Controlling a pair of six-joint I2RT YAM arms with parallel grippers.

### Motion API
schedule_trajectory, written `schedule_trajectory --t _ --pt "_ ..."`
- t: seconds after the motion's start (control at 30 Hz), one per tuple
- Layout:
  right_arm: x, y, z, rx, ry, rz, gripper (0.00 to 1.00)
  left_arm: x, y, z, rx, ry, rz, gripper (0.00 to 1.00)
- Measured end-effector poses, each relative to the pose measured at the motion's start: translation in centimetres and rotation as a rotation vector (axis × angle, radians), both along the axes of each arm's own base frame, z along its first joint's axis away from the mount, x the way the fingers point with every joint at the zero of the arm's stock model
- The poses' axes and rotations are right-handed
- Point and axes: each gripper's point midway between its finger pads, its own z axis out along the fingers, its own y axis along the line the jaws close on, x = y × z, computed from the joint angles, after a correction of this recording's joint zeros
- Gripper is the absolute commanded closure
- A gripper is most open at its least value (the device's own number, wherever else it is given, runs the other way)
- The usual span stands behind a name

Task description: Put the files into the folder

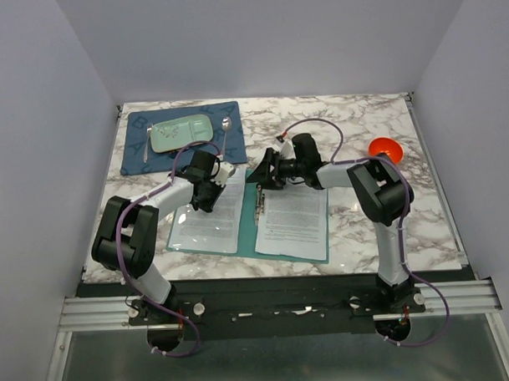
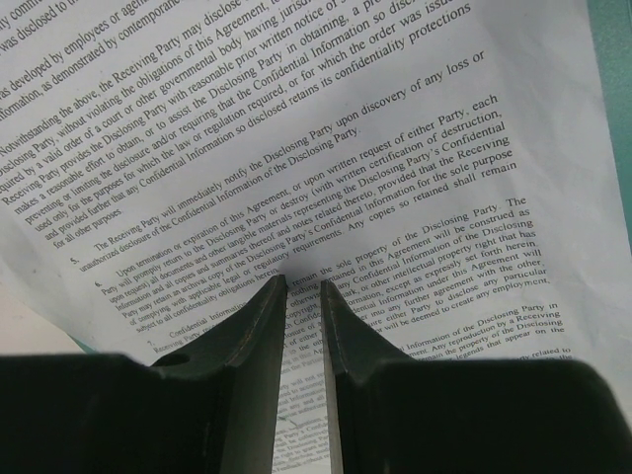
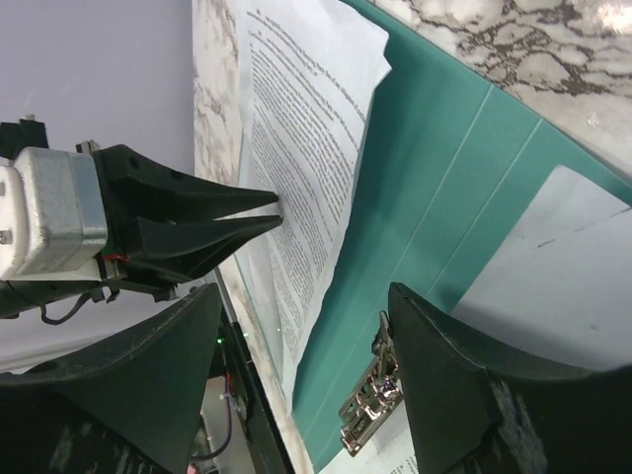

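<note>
The teal folder point(image 1: 250, 228) lies open on the marble table. One printed white sheet point(image 1: 210, 225) lies on its left half and another point(image 1: 293, 222) on its right half. My left gripper point(image 1: 207, 197) is shut to a narrow slit, and its tips point(image 2: 303, 282) press down on the left sheet point(image 2: 296, 148). It holds nothing. My right gripper point(image 1: 262, 175) hovers open over the top of the spine. In the right wrist view its fingers point(image 3: 304, 291) stand wide apart, with the metal clip point(image 3: 367, 400) just beside the right one. That view also shows the teal cover point(image 3: 434, 178), the left sheet point(image 3: 306, 148) and the left gripper point(image 3: 279, 212).
A dark blue placemat point(image 1: 144, 152) at the back left carries a pale green tray point(image 1: 181, 133), a spoon point(image 1: 226, 129) and a fork point(image 1: 148, 142). An orange bowl point(image 1: 385, 147) sits at the back right. Grey walls enclose the table.
</note>
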Motion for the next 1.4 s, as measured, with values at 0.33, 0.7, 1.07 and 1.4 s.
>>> schedule_trajectory --t 0.33,0.7,1.07,1.4 --pt "-0.8 0.0 -0.2 0.028 0.027 0.015 0.25 0.0 0.0 0.0 0.002 -0.001 -0.003 0.71" --pt "-1.2 0.2 1.7 0.088 0.010 0.028 0.26 0.0 0.0 0.0 0.004 0.001 -0.004 0.71" --pt "-2.7 -0.2 3.3 0.104 -0.006 0.053 0.27 -0.1 0.1 0.1 0.007 0.002 -0.009 0.71" --pt "-4.9 0.7 4.0 0.084 -0.027 0.123 0.28 -0.6 0.4 0.3 0.019 0.013 -0.006 0.71"
